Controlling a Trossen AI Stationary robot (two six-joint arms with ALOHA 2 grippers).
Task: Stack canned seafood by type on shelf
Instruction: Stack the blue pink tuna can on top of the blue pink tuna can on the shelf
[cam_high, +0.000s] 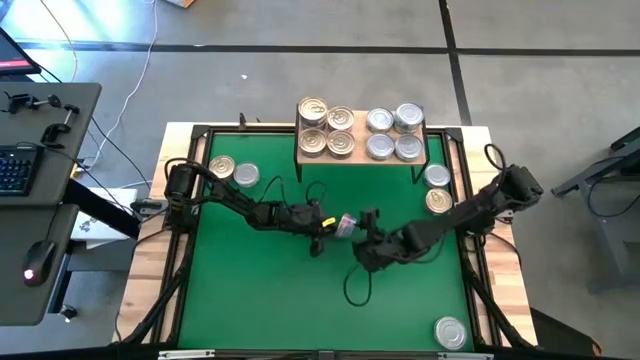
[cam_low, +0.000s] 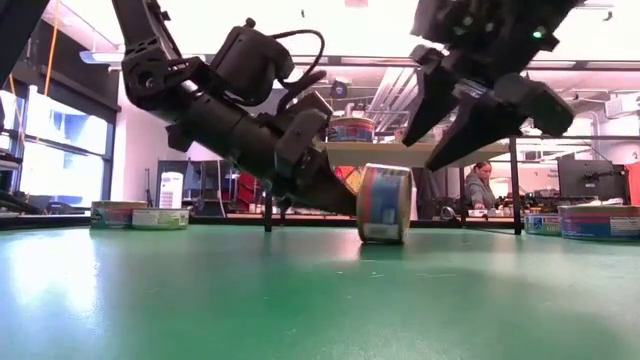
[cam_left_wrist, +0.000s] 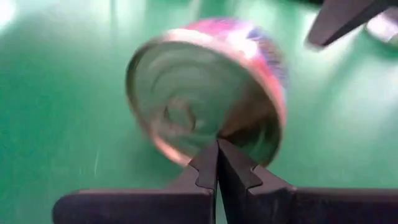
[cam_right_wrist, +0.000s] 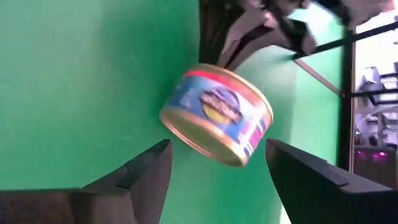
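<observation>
A seafood can (cam_low: 385, 203) with a blue and red label stands on its rim on the green mat (cam_high: 260, 290), mid-table. My left gripper (cam_low: 348, 203) is shut, its tips at one flat end of the can. My right gripper (cam_low: 420, 155) hangs open above the can and a little to its other side, touching nothing. On the wooden shelf (cam_high: 360, 158) at the far edge, gold-lidded cans (cam_high: 326, 128) sit on the left and silver-lidded cans (cam_high: 394, 133) on the right. My left gripper presses its shut fingertips (cam_left_wrist: 217, 155) against the can's flat metal end (cam_left_wrist: 186, 112), near that end's lower edge. The fingers slant down at it from the table's left. The can stands on its rim on the mat, about upright.
Loose cans lie flat on the mat: two at far left (cam_high: 233, 172), two at far right (cam_high: 437, 188) and one at near right (cam_high: 450, 332). The near half of the mat is bare except for the can at near right. A black frame (cam_high: 188, 200) borders the mat.
</observation>
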